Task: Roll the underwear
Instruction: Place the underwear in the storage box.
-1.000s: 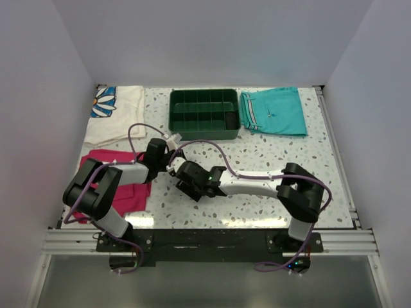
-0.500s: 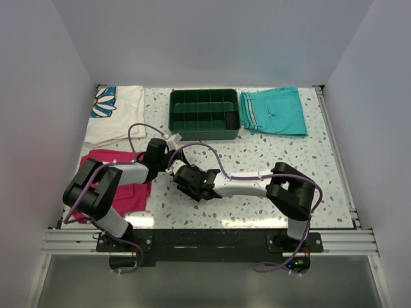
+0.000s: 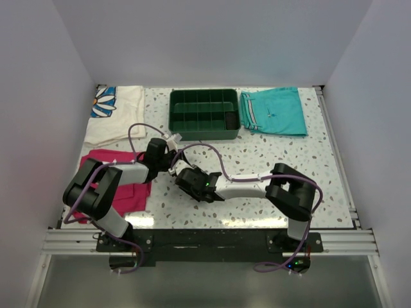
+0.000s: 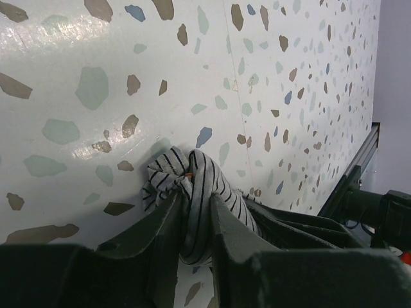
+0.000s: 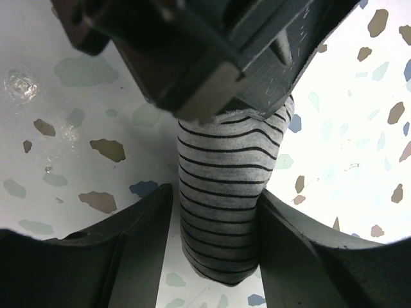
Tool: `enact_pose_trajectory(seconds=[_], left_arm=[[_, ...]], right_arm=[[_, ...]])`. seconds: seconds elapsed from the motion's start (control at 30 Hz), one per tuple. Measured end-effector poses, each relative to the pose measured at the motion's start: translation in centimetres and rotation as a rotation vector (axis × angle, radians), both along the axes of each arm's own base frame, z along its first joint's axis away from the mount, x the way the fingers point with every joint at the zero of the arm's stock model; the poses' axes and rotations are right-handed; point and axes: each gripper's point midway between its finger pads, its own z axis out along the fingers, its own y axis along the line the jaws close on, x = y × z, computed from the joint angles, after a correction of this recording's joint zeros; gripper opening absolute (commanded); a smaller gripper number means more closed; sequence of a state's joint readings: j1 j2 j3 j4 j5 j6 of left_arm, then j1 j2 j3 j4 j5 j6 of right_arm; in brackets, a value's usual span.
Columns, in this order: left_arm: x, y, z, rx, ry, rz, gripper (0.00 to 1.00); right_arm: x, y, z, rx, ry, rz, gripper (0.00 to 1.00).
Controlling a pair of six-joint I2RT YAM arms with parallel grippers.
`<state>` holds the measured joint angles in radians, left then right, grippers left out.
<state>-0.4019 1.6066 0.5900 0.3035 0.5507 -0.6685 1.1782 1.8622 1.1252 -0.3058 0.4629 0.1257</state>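
On the white speckled table [image 4: 77, 83], just right of a flat magenta cloth [image 3: 136, 194], the black two-finger left gripper [image 4: 196, 206] is clamped on the underwear [image 4: 200, 186], a small soft garment of grey-and-white fine-striped cloth now wound into a tight bundle resting on the tabletop near its front middle. The black two-finger right gripper [image 5: 215, 205] meets it from the other side, its fingers flanking the same roll. One finger touches the cloth, but whether the pair truly pinches it cannot be told. To finish the roll well, the left jaws should probably keep firm pressure so the layers do not spring loose. The right should press in squarely on the free end and turn evenly, with neither arm dragging the bundle sideways across the slick surface. Farther back and well apart sit a dark green compartmented plastic tray [image 3: 203, 134] and folded teal shorts [image 3: 275, 112]. The overhead view places both arms converging at one spot, yet the garment is hidden beneath them there. The left wrist camera alone shows the crumpled, knotted end of the roll and a speck of reddish trim. The right wrist camera alone shows the smooth cylindrical body of the roll, stripes running crosswise, with the left gripper's dark housing looming directly above it.
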Motion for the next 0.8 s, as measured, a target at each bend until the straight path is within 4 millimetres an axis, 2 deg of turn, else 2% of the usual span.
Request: enact_pose_trajectory(seconds=[0.13, 0.47, 0.8], left_arm=[[0.0, 0.0, 0.0, 0.007, 0.007, -0.001, 0.37], [0.3, 0.4, 0.0, 0.042, 0.034, 0.005, 0.55], [1.4, 1.8, 0.1, 0.090, 0.043, 0.070, 0.59]], right_arm=[[0.1, -0.2, -0.2, 0.021, -0.012, -0.033, 0.41], [0.0, -0.4, -0.4, 0.082, -0.019, -0.096, 0.31], [0.2, -0.9, -0.2, 0.154, 0.031, -0.153, 0.23]])
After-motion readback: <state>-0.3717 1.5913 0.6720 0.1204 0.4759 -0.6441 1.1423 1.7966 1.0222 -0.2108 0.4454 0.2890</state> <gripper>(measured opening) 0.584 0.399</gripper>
